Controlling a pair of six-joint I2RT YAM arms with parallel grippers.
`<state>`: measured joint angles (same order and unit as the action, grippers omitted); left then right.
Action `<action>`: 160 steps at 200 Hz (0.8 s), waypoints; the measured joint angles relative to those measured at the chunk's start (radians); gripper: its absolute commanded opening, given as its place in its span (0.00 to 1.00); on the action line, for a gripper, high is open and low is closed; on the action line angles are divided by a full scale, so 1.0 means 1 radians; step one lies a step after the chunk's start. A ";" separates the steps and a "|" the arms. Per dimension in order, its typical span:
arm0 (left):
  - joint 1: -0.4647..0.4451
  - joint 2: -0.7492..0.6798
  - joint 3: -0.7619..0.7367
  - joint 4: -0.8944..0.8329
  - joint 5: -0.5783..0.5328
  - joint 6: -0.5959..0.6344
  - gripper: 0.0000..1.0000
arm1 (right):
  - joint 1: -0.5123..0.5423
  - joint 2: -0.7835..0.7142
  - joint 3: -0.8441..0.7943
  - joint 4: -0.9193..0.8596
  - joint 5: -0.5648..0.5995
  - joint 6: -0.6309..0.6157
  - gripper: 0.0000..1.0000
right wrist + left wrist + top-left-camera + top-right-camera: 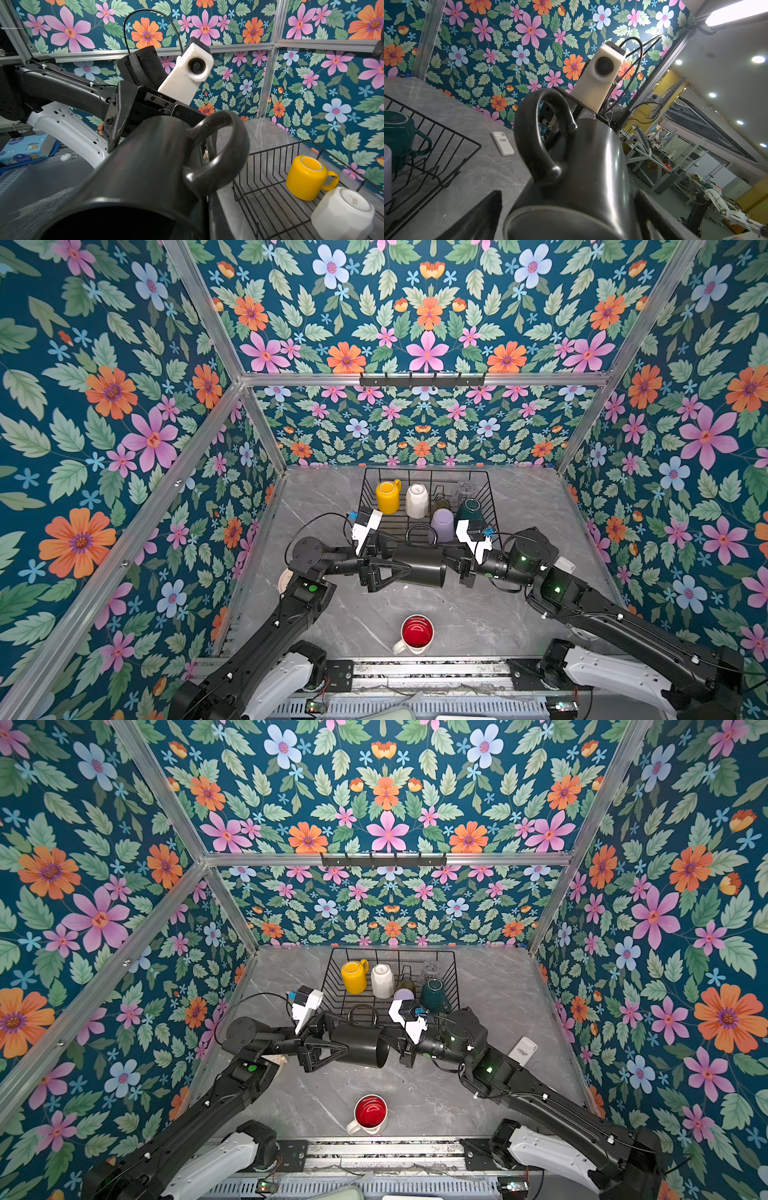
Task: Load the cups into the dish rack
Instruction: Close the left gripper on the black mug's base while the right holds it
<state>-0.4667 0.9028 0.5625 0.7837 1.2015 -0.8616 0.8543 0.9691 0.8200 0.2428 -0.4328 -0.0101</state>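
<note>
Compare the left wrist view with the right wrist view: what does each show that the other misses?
Only the left wrist view shows the dark green ceramic mug and the edge of the lilac tumbler in the black wire dish rack, plus a flat white rectangular device on the grey marble table. Only the right wrist view shows the yellow ceramic mug and the cream ceramic mug, both upside down in the rack, and a blue tissue pack off the table. Both show the glossy black ceramic mug, the rack and the table.
</note>
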 measured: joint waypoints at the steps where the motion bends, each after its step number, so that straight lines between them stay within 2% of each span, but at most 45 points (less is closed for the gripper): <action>1: 0.000 0.000 0.000 0.001 0.000 0.000 1.00 | 0.000 0.002 0.000 0.002 -0.001 0.000 0.00; 106: 0.000 0.019 -0.014 0.082 0.024 -0.065 1.00 | 0.000 0.124 0.032 0.119 -0.061 0.044 0.00; 160: 0.000 0.023 -0.018 0.126 0.029 -0.103 0.97 | 0.001 0.161 0.041 0.154 -0.085 0.066 0.00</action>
<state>-0.4667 0.9253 0.5442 0.9096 1.2301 -0.9642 0.8555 1.1305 0.8608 0.3969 -0.5175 0.0559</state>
